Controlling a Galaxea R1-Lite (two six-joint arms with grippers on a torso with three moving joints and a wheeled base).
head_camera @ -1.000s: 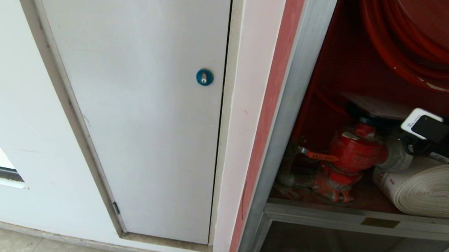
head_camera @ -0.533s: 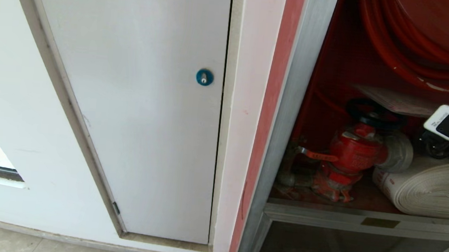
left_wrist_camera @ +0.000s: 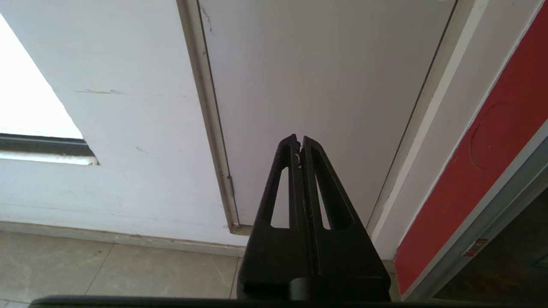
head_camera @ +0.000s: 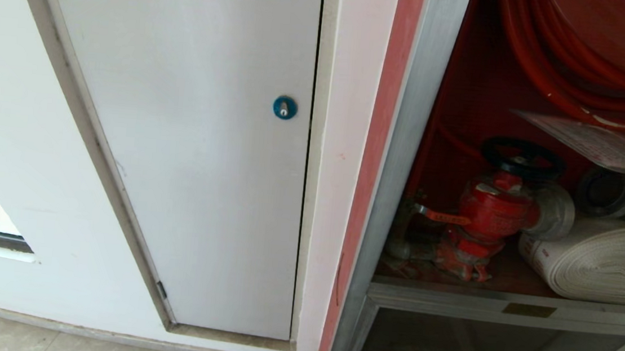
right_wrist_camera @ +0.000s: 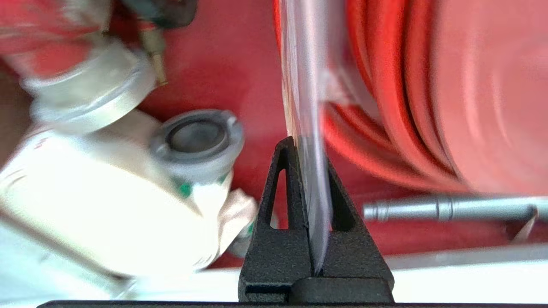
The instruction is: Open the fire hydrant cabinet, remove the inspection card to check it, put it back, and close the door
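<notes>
From the head, the inspection card (head_camera: 603,145) hangs tilted above the red valve (head_camera: 493,211) inside the open fire hydrant cabinet (head_camera: 405,149); the left gripper (left_wrist_camera: 299,145) sits closed, empty, by the white panel (left_wrist_camera: 325,85); the right gripper (right_wrist_camera: 306,158) pinches the card's edge

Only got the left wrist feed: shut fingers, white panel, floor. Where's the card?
Observer: The right gripper is shut on the inspection card, seen edge-on between its fingers.
Operator: Out of the cabinet?
Observer: No, it hangs inside the fire hydrant cabinet, above the red valve.
Operator: What's beside it?
Observer: The red hose reel above, the white rolled hose below.
Operator: Right gripper in the head view?
Observer: Barely, only a sliver at the picture's right edge.
</notes>
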